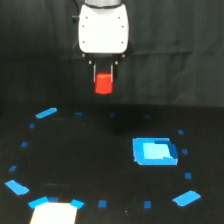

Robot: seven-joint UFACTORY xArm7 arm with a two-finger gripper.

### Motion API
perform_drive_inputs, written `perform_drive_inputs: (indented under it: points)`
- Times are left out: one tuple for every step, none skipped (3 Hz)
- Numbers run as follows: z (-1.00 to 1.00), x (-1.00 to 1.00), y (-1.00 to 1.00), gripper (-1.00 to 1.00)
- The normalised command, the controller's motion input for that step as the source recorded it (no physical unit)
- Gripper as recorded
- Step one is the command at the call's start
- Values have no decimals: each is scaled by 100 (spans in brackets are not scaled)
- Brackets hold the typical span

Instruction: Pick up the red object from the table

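The gripper (104,75) is clamped on the red object (104,83), which hangs between its 2 fingers, clear above the table (90,160) and well apart from the blue square patch (154,151). The lift looks done; holding firm and steady, without tilting, should prevent slipping.

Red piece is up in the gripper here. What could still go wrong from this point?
1. The gripper pinches only the top of the red object; most of it hangs below the fingers, so it might slip out.
2. If dropped, the short cylinder could roll across the table, possibly off it.
3. The dim, blurry view makes contact hard to confirm; the hold may be weaker than it looks.
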Motion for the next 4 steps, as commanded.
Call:
perform_drive_inputs:
  points:
    - [34, -5, 1, -99]
    - [38, -4, -7, -100]
    - [-13, -17, -21, -100]
    - [3, -14, -35, -98]
